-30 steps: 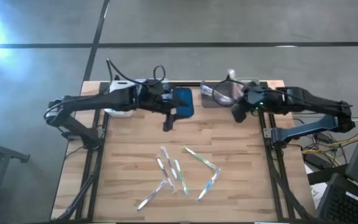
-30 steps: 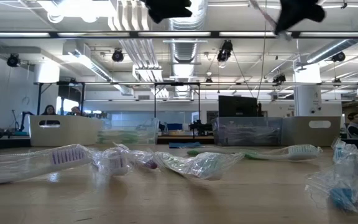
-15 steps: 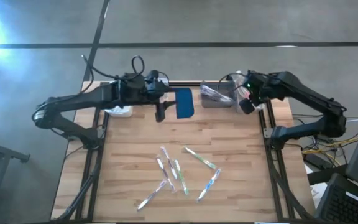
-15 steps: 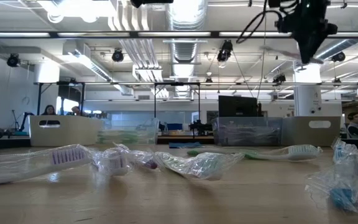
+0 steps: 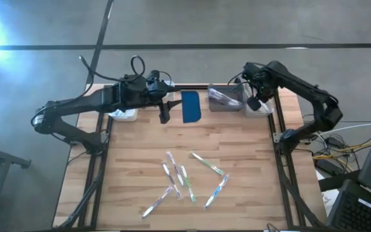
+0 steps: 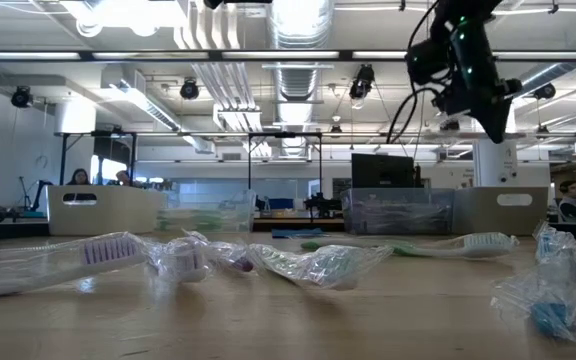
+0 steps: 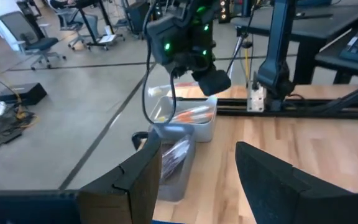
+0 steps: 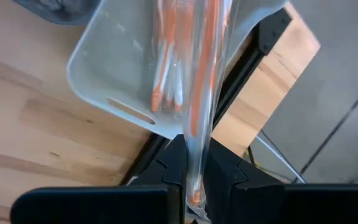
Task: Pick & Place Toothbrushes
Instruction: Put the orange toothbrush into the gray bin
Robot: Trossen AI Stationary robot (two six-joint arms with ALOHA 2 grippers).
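Several wrapped toothbrushes (image 5: 185, 177) lie flat and loose on the wooden table's near middle, and show close up in the low view (image 6: 318, 262). My right gripper (image 5: 255, 103) hangs over the clear bin (image 5: 263, 108) at the far right, shut on an orange toothbrush in a clear wrapper (image 8: 194, 93). More orange toothbrushes (image 7: 190, 115) lie inside that bin. My left gripper (image 5: 165, 115) stands open and holds nothing, raised beside the dark blue pad (image 5: 190, 106) at the far middle. My right gripper pinches one end of the wrapped orange toothbrush (image 8: 195, 177) between its two fingers. The fingers come steeply from above, pointing down. The toothbrush hangs below them, lengthwise over the clear bin (image 8: 117, 74). I cannot tell whether its lower end touches the bin.
A grey bin (image 5: 224, 100) with wrapped toothbrushes stands between the blue pad and the clear bin. A white bin (image 5: 122, 115) stands at the far left. The black table frame (image 8: 260, 37) runs along the right edge behind the clear bin.
My right gripper has swung from the far middle toward the table's right edge, sunk and tipped steeply down, and now hangs over the clear bin, still shut. My left gripper has risen and drawn back a little toward the far left, staying open.
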